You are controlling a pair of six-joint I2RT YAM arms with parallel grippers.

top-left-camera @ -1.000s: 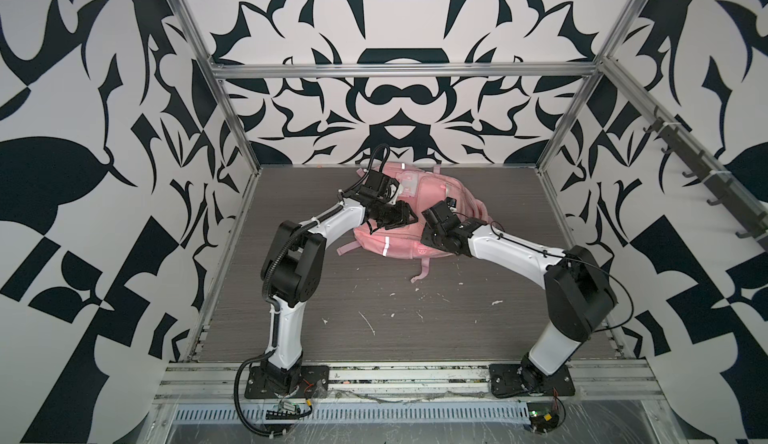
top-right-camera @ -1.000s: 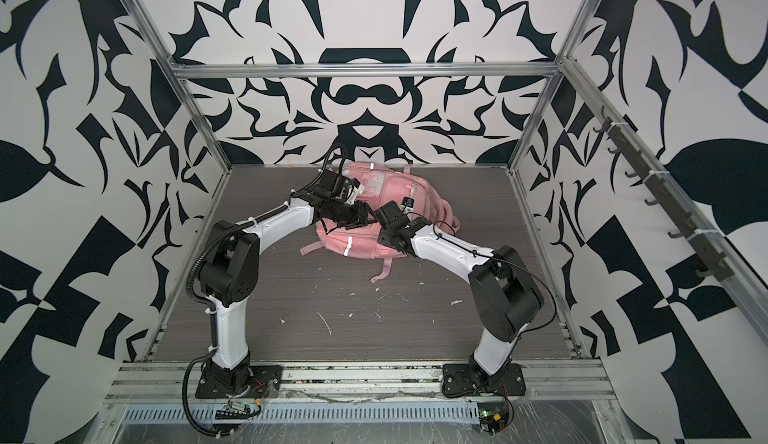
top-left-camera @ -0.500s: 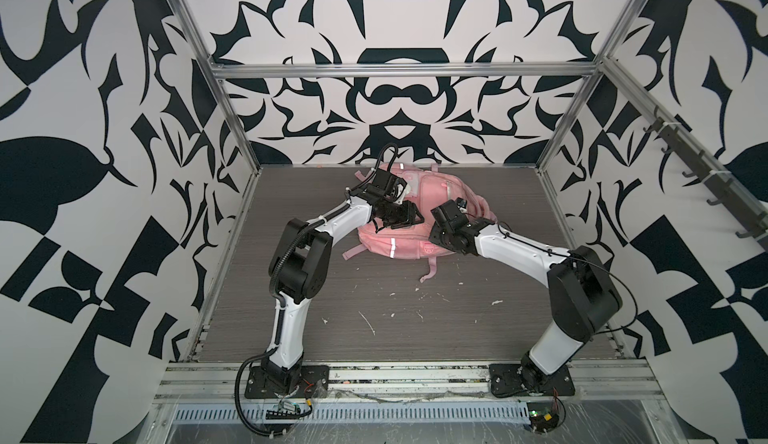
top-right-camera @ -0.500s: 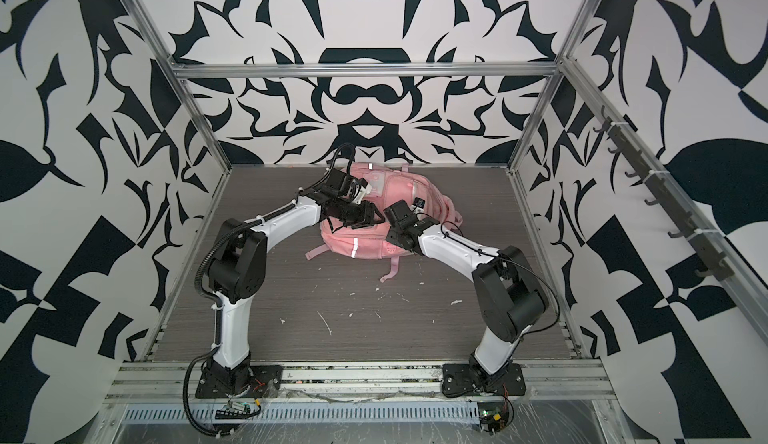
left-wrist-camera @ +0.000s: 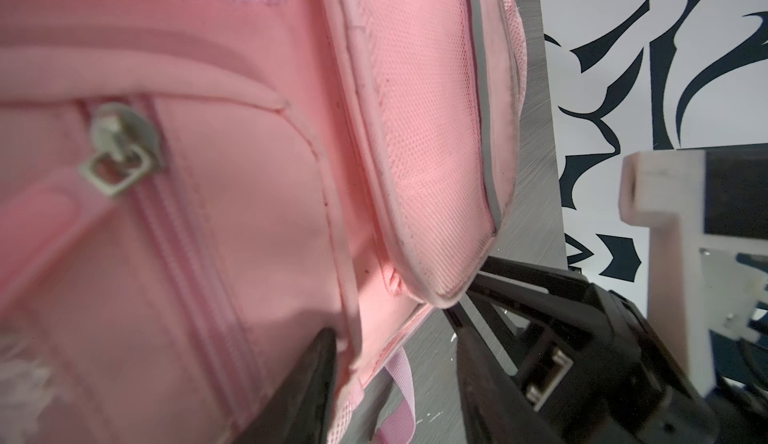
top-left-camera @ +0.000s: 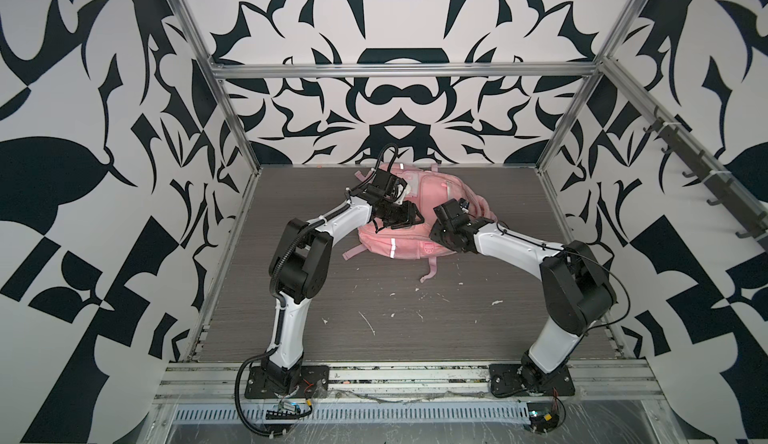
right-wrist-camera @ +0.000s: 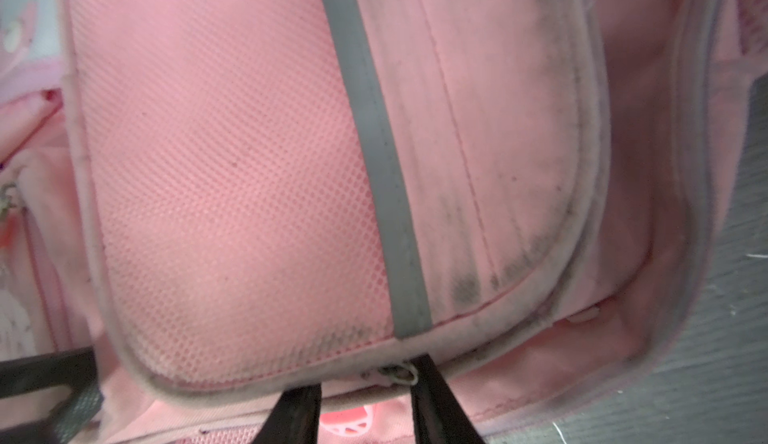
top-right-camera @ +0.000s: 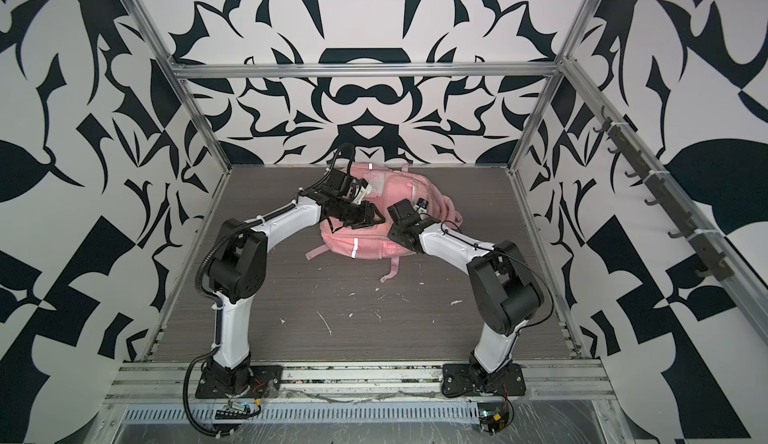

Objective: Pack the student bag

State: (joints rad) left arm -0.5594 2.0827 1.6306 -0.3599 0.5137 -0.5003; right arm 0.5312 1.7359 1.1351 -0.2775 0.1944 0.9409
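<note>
Student bag (top-left-camera: 409, 209) near back wall; both arms stretched over it.

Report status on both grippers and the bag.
Left gripper straddling the student bag edge, not clamped. Right gripper open at a zipper pull. Bag flat on the table; nothing blocking.

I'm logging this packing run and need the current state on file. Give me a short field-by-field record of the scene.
bag: student bag, pink, lying at the far middle of the table
bag pocket: mesh side panel with grey strip; zip pull at its edge
left gripper: jaws apart, straddling the bag's edge seam
right gripper: jaws apart either side of the zip pull; grip cannot be told
loose strap: trailing on the table toward the front
table litter: small white scraps
</note>
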